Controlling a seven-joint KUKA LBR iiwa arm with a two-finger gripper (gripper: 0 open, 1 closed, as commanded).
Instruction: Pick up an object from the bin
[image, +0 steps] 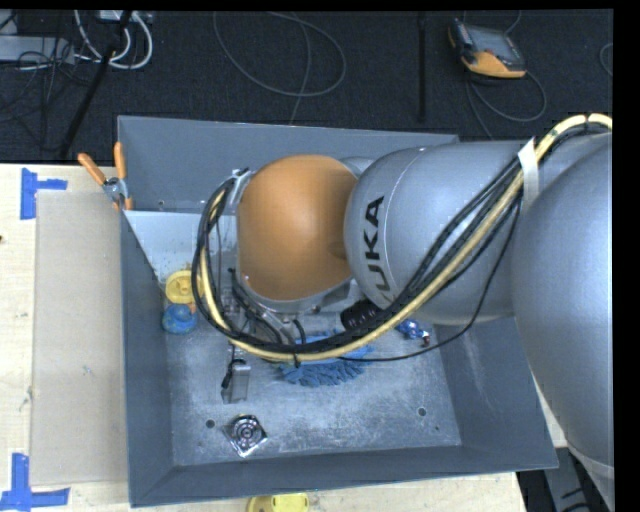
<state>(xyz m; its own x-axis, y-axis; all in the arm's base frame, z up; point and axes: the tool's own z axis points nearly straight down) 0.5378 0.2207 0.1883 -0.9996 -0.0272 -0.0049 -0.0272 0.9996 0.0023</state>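
writing: "uka" in black on the grey arm (372, 245)
pincer (237, 379): low over the bin (330, 135) floor, left of middle; apart or together, cannot tell
nearest: blue fuzzy thing (320, 373) beside it; round metal piece (245, 433) nearer the front wall

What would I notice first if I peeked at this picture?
The big silver robot arm with its round orange cover reaches in from the right and hangs over the middle of the grey metal bin. A fuzzy blue thing peeks out under it, small yellow and blue pieces sit by the left wall, and a small shiny metal piece lies near the front edge.
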